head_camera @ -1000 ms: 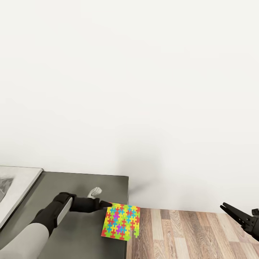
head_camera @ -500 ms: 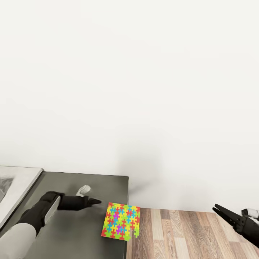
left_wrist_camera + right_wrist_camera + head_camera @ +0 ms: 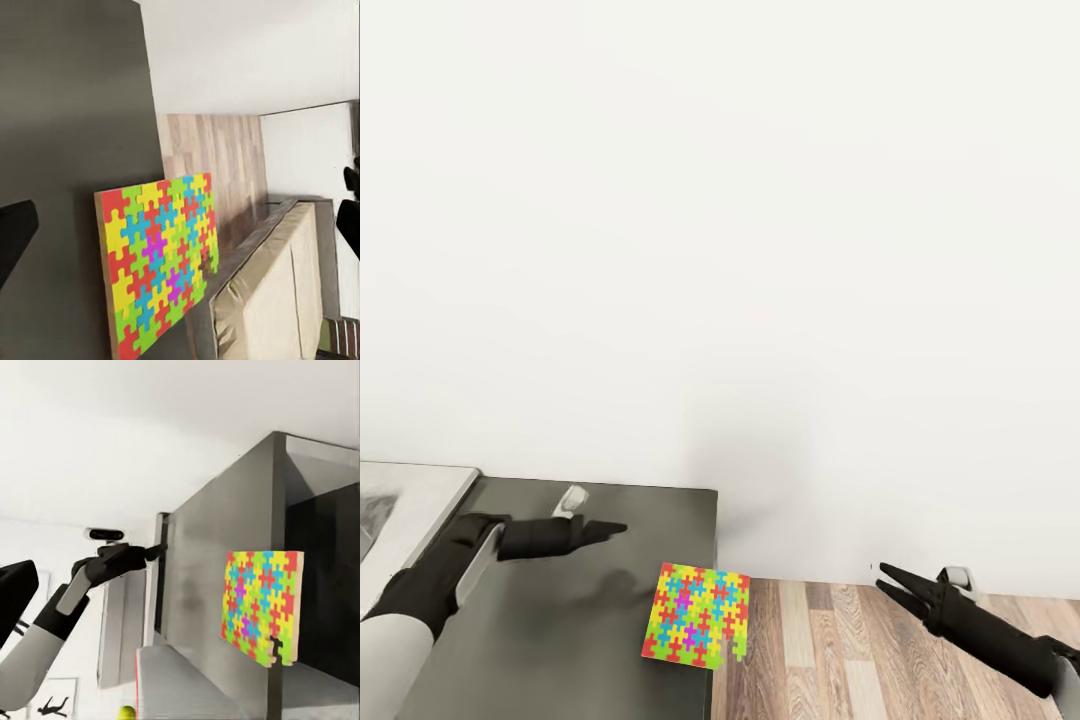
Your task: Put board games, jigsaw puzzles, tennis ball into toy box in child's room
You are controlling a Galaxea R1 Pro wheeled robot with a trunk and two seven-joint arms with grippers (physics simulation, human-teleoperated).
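Dark grey desk section [image 3: 560,640] bears overhanging jigsaw puzzle [image 3: 697,614]; both claws empty, left [image 3: 615,528] open, right [image 3: 882,578] parted.

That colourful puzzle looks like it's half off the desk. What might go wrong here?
1. The puzzle overhangs the desk's edge above the wood floor; a clumsy nudge could tip it off.
2. It lies thin and flat, so the left gripper may struggle to get hold of it and just slide it outward.

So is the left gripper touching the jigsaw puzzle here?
Apart. In the head view the left gripper hangs clear of the jigsaw puzzle, with bare dark table between them.
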